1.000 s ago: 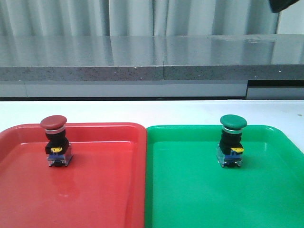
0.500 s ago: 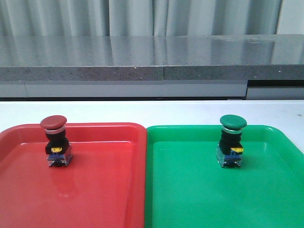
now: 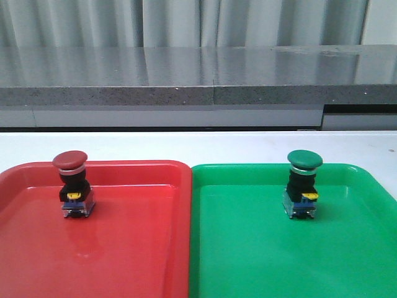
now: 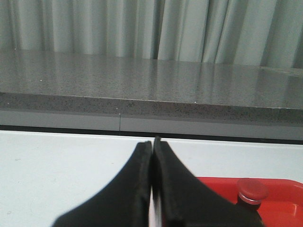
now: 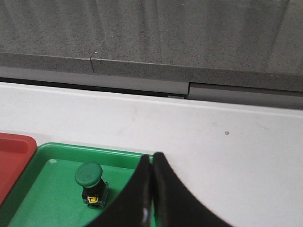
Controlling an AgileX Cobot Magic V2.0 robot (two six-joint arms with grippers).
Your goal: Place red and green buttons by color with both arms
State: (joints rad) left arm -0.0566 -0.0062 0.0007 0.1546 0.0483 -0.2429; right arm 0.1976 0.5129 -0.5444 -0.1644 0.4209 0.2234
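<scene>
The red button (image 3: 72, 184) stands upright in the red tray (image 3: 124, 248) near its far left. The green button (image 3: 302, 183) stands upright in the green tray (image 3: 279, 261) toward its far right. Neither arm shows in the front view. In the left wrist view my left gripper (image 4: 152, 142) is shut and empty, above the white table, with the red button's cap (image 4: 252, 189) off to one side. In the right wrist view my right gripper (image 5: 152, 157) is shut and empty, raised above the green tray's rim (image 5: 71, 149), with the green button (image 5: 90, 182) beside it.
The two trays sit side by side on a white table (image 3: 198, 146). A grey stone counter (image 3: 198, 77) and pale curtains stand behind the table.
A dark piece of the right arm at the top right corner of the front view a few seconds ago has left the view. The buttons have not moved.
</scene>
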